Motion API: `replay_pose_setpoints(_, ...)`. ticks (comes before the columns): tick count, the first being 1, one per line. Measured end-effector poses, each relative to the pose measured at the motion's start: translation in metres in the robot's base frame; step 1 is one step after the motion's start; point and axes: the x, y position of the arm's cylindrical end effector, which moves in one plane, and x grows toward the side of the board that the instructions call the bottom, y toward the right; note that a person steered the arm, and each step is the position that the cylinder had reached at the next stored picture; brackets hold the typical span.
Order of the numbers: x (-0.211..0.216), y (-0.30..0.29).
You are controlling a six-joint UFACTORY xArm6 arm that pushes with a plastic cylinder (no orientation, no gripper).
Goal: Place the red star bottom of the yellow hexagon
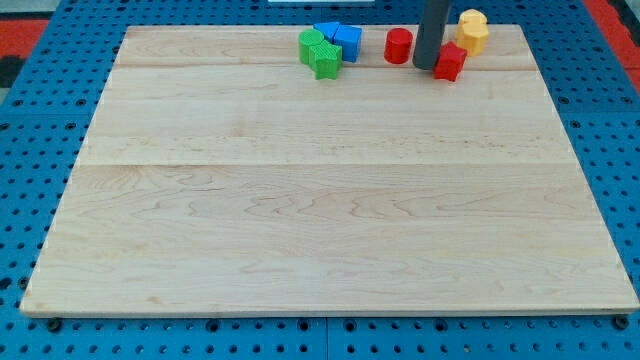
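The red star (451,62) lies near the view's top, right of centre, on the wooden board (320,200). The yellow hexagon (473,30) sits just above and right of it, close to the board's top edge, with no visible gap between them. My tip (427,67) is the lower end of the dark rod that comes down from the view's top. It stands right against the red star's left side, between the star and a red cylinder (399,46).
A green block (320,52) and a blue block (339,39) are bunched together left of the red cylinder near the board's top edge. The board rests on a blue perforated base (30,150).
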Motion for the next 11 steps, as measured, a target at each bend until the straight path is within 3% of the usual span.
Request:
replay_pose_setpoints(3,0.021,0.014)
replay_pose_setpoints(8,-0.012,0.024)
replay_pose_setpoints(11,-0.023,-0.041)
